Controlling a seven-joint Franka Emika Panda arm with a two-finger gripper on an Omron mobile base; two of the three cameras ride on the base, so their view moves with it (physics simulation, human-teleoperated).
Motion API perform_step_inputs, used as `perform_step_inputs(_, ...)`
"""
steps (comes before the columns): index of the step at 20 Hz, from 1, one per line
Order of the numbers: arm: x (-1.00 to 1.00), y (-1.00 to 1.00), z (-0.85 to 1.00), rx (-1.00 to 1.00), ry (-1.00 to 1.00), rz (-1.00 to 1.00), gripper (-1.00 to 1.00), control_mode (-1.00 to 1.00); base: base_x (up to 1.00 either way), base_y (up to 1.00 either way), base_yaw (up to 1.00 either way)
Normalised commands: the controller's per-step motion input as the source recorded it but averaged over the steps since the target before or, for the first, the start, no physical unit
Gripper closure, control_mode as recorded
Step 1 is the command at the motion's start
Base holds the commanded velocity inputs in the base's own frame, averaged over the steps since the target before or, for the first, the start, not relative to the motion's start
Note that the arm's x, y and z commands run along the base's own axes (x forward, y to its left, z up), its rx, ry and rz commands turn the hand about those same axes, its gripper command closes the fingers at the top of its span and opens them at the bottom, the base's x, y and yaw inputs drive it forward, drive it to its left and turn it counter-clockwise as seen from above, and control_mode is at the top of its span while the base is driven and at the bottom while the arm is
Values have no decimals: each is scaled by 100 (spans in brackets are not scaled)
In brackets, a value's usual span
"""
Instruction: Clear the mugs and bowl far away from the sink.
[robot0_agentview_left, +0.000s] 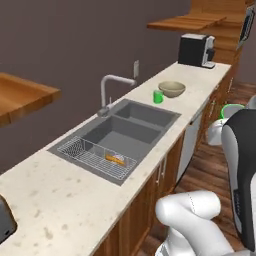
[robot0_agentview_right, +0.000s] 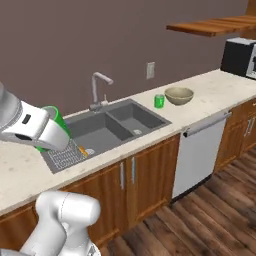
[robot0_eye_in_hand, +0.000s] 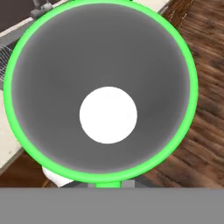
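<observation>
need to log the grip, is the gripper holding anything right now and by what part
Yes: a green mug, one of the two. The hand view looks straight into its open mouth, with the handle at the bottom edge by the fingers, so the hold seems to be at the handle; the exact contact is hidden.

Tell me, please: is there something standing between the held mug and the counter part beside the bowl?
Nothing visible does. The gripper holds a green mug in front of the counter; the counter near the bowl carries just the other mug.

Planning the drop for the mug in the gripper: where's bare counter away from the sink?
Free: the stretch between the bowl and the coffee machine, and the long run of counter on the sink's rack side. Crowded: the spot just past the sink, where the second mug sits beside the bowl.
</observation>
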Motion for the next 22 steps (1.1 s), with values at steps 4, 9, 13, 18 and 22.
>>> perform_step_inputs(4,0,0,0,0,0,0,100,100,0,0,-100)
perform_step_inputs(9,0,0,0,0,0,0,100,100,0,0,-100)
perform_step_inputs(13,0,0,0,0,0,0,100,100,0,0,-100)
perform_step_inputs(18,0,0,0,0,0,0,100,100,0,0,-100)
perform_step_inputs(22,0,0,0,0,0,0,100,100,35,0,-87)
